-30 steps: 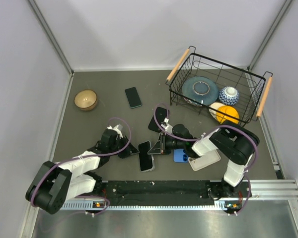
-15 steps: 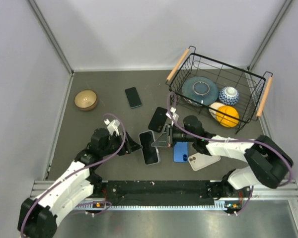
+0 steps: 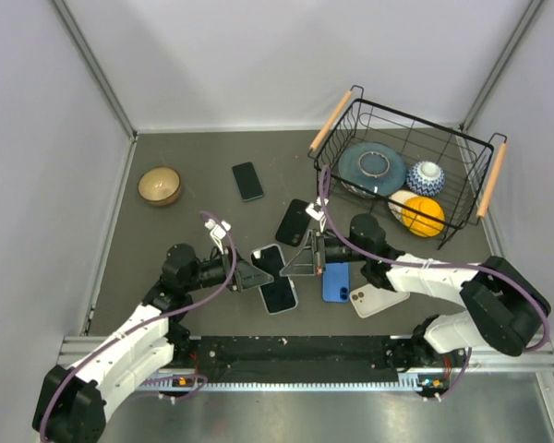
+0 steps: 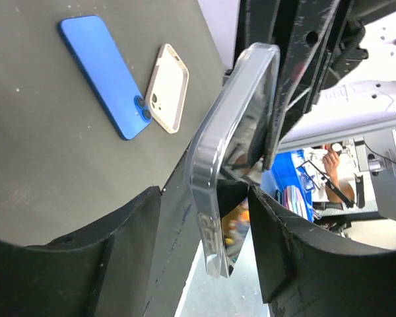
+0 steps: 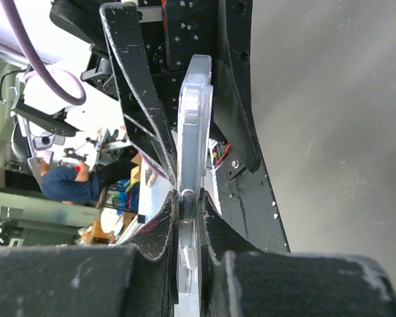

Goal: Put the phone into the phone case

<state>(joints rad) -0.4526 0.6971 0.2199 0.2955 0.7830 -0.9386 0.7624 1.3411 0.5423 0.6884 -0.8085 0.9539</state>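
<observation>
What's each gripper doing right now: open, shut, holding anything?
Left gripper: open, jaws on either side of the clear phone case.
Right gripper: shut on the clear phone case's edge.

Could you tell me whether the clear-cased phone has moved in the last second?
Yes: the clear-cased phone shifted slightly farther back, toward the black phone nearest it.

This is looking like a robotics lab rather than a home. Plain pale panels [image 3: 37, 138] are boxing in a dark worktop [image 3: 203, 166], an aluminium rail [image 3: 508, 349] is framing its near edge, and the left arm [image 3: 134, 328] and right arm [image 3: 434, 277] are sitting bolted there. Beyond the enclosure (caught by the wrist cameras) a person in blue [image 5: 66, 183] is sitting among cables and equipment, and another figure [image 4: 327, 158] is sitting nearby.
</observation>
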